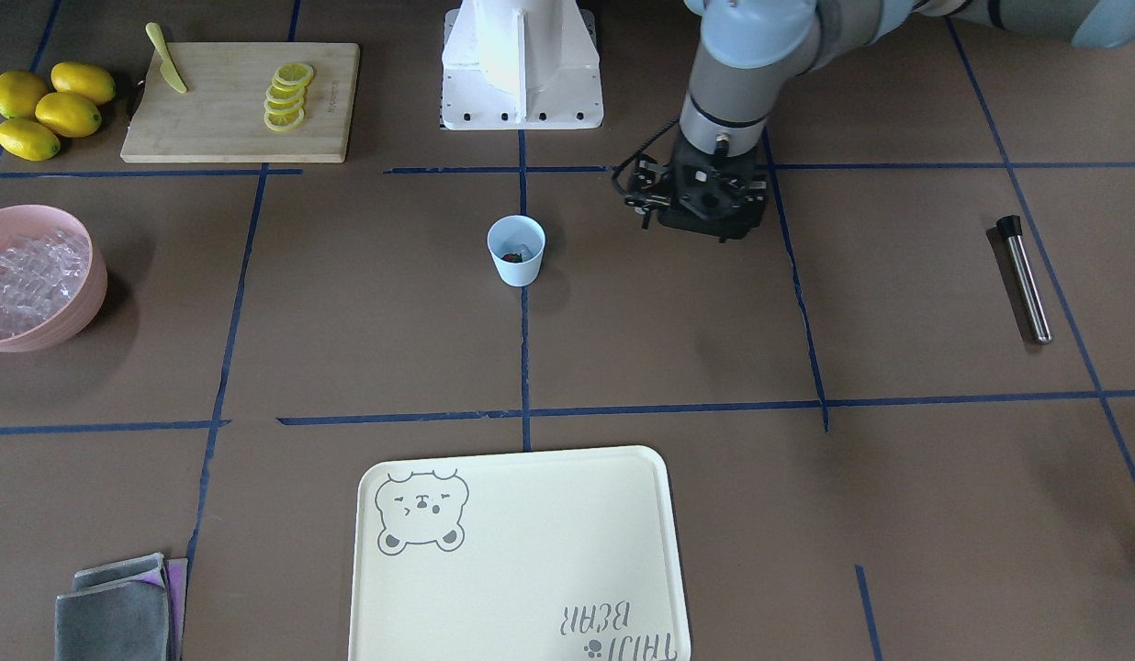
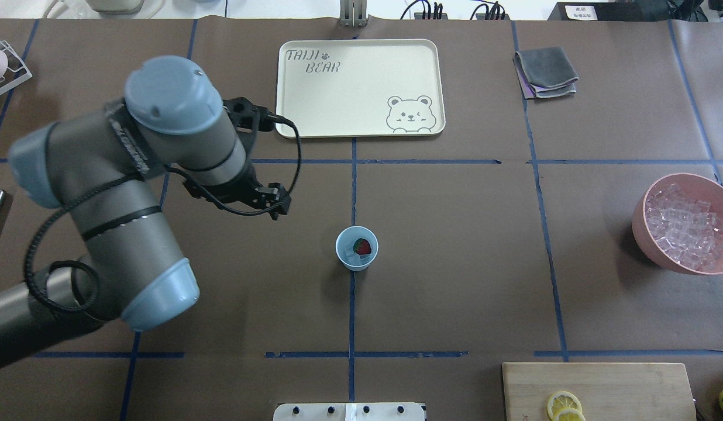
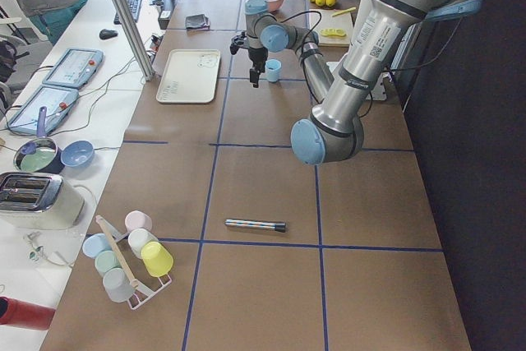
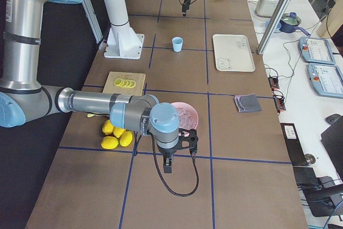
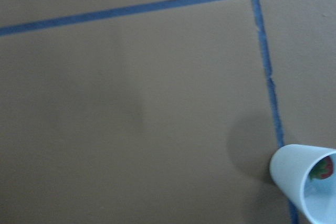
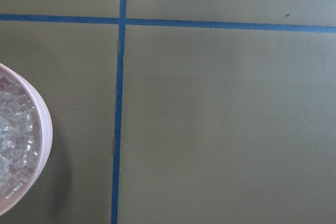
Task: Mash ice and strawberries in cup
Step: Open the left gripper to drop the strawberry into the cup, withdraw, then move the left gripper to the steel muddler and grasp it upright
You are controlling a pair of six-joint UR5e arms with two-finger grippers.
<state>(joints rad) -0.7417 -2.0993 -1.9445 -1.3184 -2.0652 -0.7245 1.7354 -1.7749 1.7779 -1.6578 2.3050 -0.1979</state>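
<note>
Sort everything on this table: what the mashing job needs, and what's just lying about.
Needed: cup, strawberry inside it, ice in pink bowl, metal rod (likely the masher).
Lying about: lemons, lemon slices, cutting board, knife, tray, cloths, rack of cups.

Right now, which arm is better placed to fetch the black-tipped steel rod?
Left. The black-tipped steel rod lies on that arm's side, with the left pincer between it and the light blue plastic cup; the right pincer hangs by the pink bowl.
</note>
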